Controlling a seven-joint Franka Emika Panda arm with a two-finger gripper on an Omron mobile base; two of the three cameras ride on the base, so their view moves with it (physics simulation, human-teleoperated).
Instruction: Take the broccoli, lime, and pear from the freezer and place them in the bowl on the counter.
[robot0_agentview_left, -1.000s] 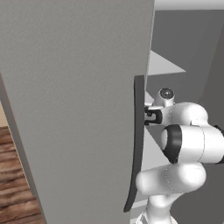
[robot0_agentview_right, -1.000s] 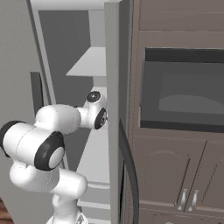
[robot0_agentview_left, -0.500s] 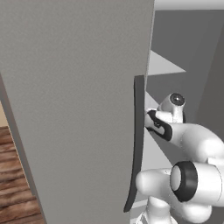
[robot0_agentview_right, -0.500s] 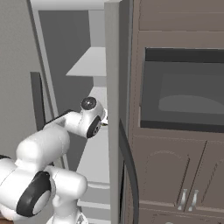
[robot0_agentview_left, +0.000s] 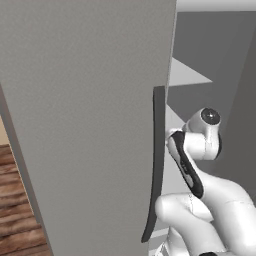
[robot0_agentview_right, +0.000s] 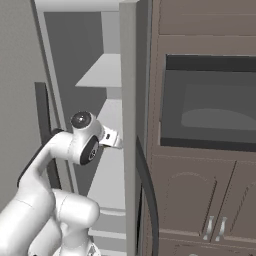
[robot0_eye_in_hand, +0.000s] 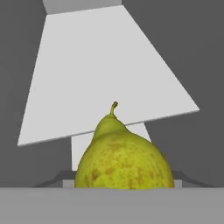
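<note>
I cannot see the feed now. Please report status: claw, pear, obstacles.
Claw state unclear. Pear close before the hand, stem up, low in its view. Arm beside the open freezer door, drawing back from the shelves.

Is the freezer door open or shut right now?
Open: the freezer door is swung out, and pale inner shelves show behind its edge.

pear (robot0_eye_in_hand: 124, 164): yellow-green, brown-speckled | freezer (robot0_agentview_left: 85, 120): grey | handle (robot0_agentview_left: 156, 165): dark
</note>
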